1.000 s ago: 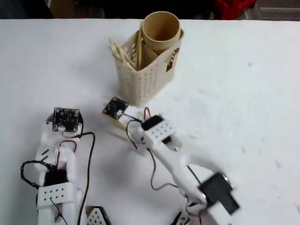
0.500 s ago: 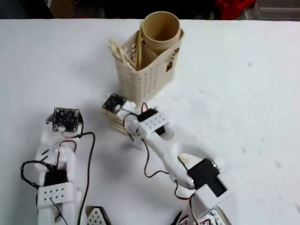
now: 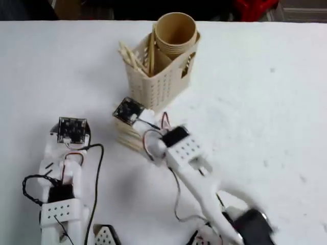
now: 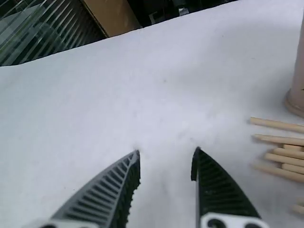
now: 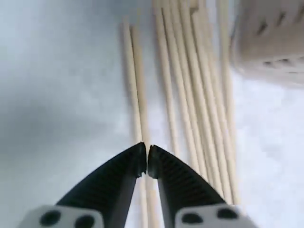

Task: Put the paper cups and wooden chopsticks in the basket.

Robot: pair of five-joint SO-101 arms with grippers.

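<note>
A cream perforated basket (image 3: 158, 84) stands at the table's far middle. It holds stacked paper cups (image 3: 176, 31) and several wooden chopsticks (image 3: 134, 56). More chopsticks (image 5: 190, 95) lie side by side on the table just in front of the basket (image 5: 270, 42), and the right arm partly hides this loose bundle (image 3: 124, 138) from above. My right gripper (image 5: 146, 159) is shut, its tips low over the two outermost sticks (image 5: 135, 95). My left gripper (image 4: 166, 164) rests open on bare table, with chopstick ends (image 4: 278, 156) off to one side.
The left arm (image 3: 64, 173) lies along the near left of the white table (image 3: 265, 102), with a black cable looped beside it. The right arm (image 3: 189, 158) runs diagonally from the near edge toward the basket. Dark clutter sits beyond the far edge.
The right arm's rear links swung back and forth while its wrist stayed over the loose chopsticks, edging slightly toward the basket. The left arm has not moved.
</note>
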